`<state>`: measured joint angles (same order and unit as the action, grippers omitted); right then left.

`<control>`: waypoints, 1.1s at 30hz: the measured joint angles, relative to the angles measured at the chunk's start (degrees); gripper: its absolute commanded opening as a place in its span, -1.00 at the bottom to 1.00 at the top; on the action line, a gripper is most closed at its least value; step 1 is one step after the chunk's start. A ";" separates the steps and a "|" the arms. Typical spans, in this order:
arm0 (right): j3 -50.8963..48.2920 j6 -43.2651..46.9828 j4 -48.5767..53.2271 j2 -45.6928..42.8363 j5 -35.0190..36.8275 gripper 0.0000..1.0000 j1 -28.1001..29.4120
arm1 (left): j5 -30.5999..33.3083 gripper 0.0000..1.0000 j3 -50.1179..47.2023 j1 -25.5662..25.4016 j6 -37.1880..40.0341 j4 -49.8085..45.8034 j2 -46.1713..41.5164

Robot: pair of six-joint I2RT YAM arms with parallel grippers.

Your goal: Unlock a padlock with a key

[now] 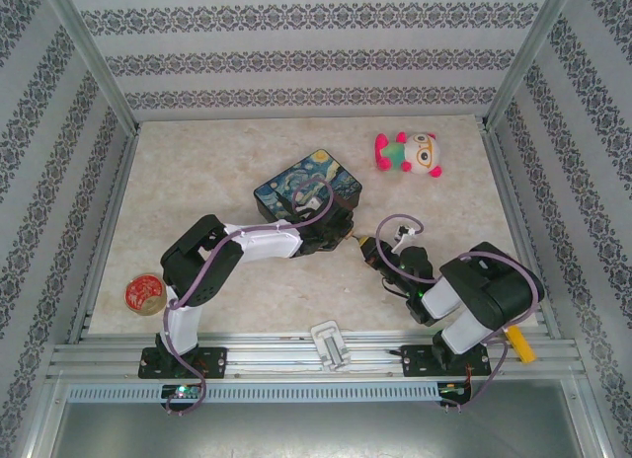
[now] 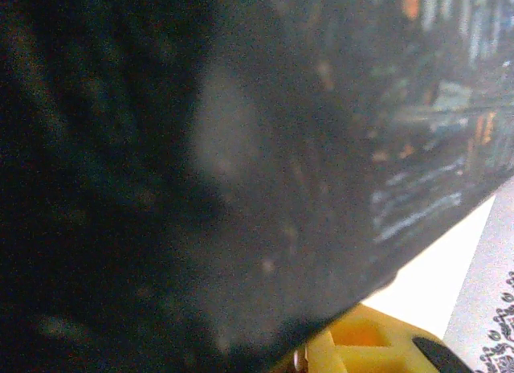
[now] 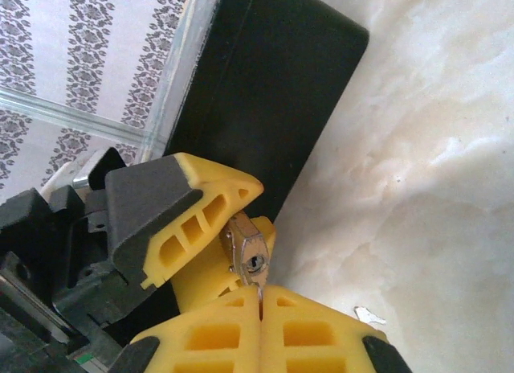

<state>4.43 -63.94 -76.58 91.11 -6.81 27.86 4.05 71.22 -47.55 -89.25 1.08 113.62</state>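
Padlock point(image 3: 249, 256) sits clamped in the left pincer point(image 3: 243, 231), keyhole turned toward the right pincer point(image 3: 261, 313). That one is closed on the key point(image 3: 260, 297), tip just short of the keyhole, beside the tin point(image 3: 265, 92) above the surface point(image 3: 434, 148).

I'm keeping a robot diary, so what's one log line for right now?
left gripper: holds padlock | right gripper: pinches key | key tip: near keyhole

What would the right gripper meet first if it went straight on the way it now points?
The padlock, keyhole facing it, held by the left gripper. The key pinched in the right gripper would probably touch it first. The gap looks small, though depth is unclear.
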 measured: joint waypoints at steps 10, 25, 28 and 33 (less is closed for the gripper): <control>0.42 -0.02 -0.04 0.13 -0.02 -1.00 0.00 | 0.02 -1.00 -0.26 0.04 -0.39 0.94 0.00; 0.15 -0.24 0.02 0.66 0.57 -1.00 0.00 | 0.04 -1.00 -0.39 0.04 -0.83 1.66 0.00; 0.17 -0.24 0.02 0.66 0.57 -1.00 0.00 | 0.02 -1.00 -0.39 0.04 -0.85 1.79 0.00; 0.44 -0.24 -0.02 0.70 0.57 -1.00 0.00 | 0.02 -1.00 -0.39 0.04 -0.87 1.81 0.00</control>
<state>4.86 -64.18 -76.60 91.81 -6.24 27.86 4.08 70.83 -47.51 -90.13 2.90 113.62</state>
